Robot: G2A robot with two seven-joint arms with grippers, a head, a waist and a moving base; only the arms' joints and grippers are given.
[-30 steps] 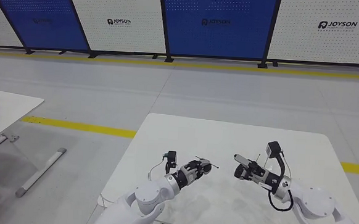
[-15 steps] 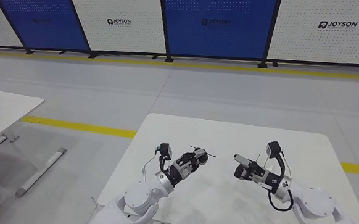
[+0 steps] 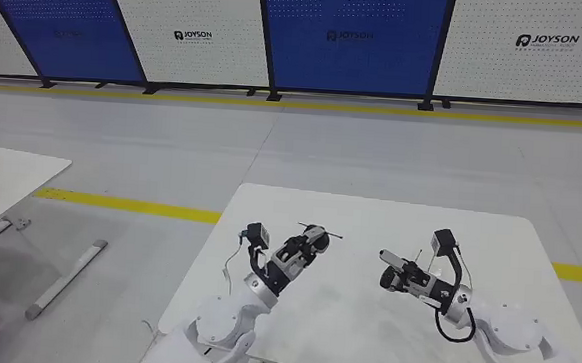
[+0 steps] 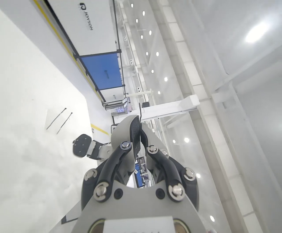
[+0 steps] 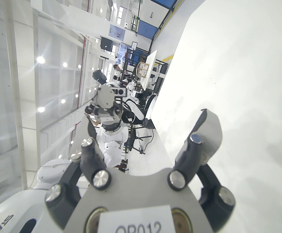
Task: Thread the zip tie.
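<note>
Holding zip tie [image 3: 320, 231] clamped in left end effector [image 3: 312, 243], clear of table [image 3: 419, 224]. We judge so both ends hang free. Right end effector [image 3: 386, 269] at its 3 o'clock, apart, empty, ready for tail.

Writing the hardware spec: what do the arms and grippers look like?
The left arm and right arm: glossy white rounded shells, black wrists. The left gripper and right gripper: grey metal base, black linkages, silver bolts, grey fingers. Black cable loops by the right wrist.
</note>
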